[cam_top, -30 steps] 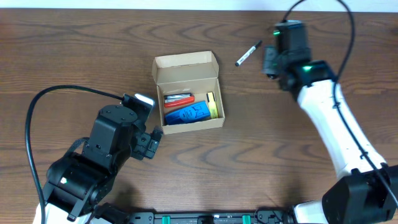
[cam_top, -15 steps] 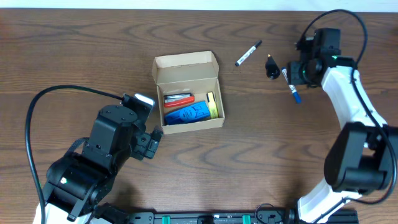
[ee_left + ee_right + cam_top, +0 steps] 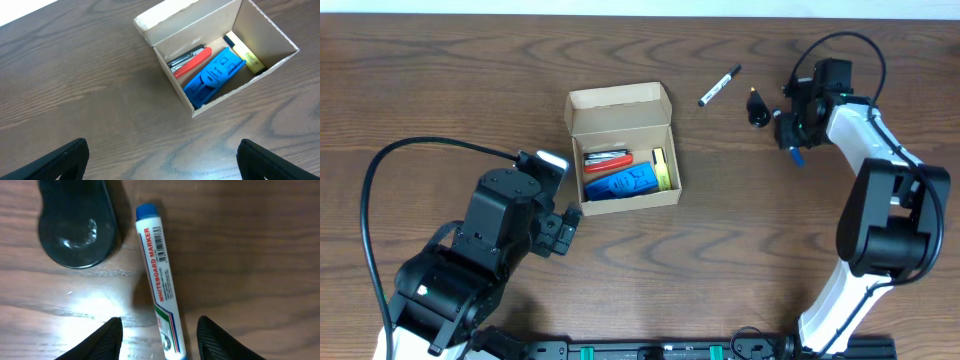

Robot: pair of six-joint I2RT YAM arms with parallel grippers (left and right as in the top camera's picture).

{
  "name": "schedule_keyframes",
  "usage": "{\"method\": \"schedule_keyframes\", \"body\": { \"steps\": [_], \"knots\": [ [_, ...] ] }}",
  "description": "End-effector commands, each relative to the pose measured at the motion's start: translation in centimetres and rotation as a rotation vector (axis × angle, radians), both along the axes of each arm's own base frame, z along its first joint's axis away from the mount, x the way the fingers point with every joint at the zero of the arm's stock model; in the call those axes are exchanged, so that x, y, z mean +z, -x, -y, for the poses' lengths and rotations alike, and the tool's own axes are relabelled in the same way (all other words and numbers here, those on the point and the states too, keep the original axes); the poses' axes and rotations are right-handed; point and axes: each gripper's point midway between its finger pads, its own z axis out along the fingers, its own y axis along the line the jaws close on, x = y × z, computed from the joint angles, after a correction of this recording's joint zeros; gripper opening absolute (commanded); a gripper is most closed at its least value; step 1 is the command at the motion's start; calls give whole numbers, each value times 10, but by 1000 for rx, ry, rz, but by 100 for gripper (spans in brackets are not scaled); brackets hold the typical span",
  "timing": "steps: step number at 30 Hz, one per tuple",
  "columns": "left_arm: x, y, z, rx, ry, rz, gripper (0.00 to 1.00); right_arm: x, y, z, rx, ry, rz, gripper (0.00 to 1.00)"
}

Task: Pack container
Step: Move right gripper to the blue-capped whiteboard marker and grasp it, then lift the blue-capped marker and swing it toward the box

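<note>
The tan cardboard container [image 3: 624,150] stands open at the table's middle, lid flap back. It holds a blue tool, a red-handled tool and a yellow item, as the left wrist view [image 3: 220,60] shows. My left gripper [image 3: 160,160] is open and empty, just near-left of the box. My right gripper [image 3: 159,337] is open, low over the table at the far right [image 3: 794,130]. A white whiteboard marker with a blue cap [image 3: 159,287] lies between its fingertips, not gripped.
A black rounded object [image 3: 77,222] lies just beside the marker; it shows in the overhead view [image 3: 757,108] too. A black-and-white marker [image 3: 719,86] lies right of the box, toward the far edge.
My right arm swung right, then came down over the blue-capped marker, with its open fingers either side of it. The left arm and the box have not moved.
</note>
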Motion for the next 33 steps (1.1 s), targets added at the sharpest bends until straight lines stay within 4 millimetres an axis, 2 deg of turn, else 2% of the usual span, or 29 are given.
{"method": "schedule_keyframes", "body": {
  "steps": [1,5,11,15,17,19,22,23,28,31,33],
  "knots": [
    [4,0,1,-17,-3,8,95,-10,0,4,16,2,-11,49],
    [4,0,1,-17,-3,8,95,-16,-5,5,14,3,1,45],
    [4,0,1,-17,-3,8,95,-30,-1,2,18,-15,-30,41],
    [4,0,1,-17,-3,8,95,-32,-1,1,16,-22,-33,35],
    [4,0,1,-17,-3,8,95,-32,-1,1,16,-24,-33,29],
    [4,0,1,-17,-3,8,95,-32,0,1,2,-29,-37,29],
    [4,0,1,-17,-3,8,95,-30,2,0,-25,-40,-43,17],
    [4,0,1,-17,-3,8,95,-28,3,0,-32,-44,-45,17],
    [4,0,1,-17,-3,8,95,-3,3,-7,-27,-71,-14,13],
    [4,0,1,-17,-3,8,95,29,-3,-12,-21,-67,48,11],
    [4,0,1,-17,-3,8,95,60,-7,-18,-5,-67,115,7]
  ]
}}
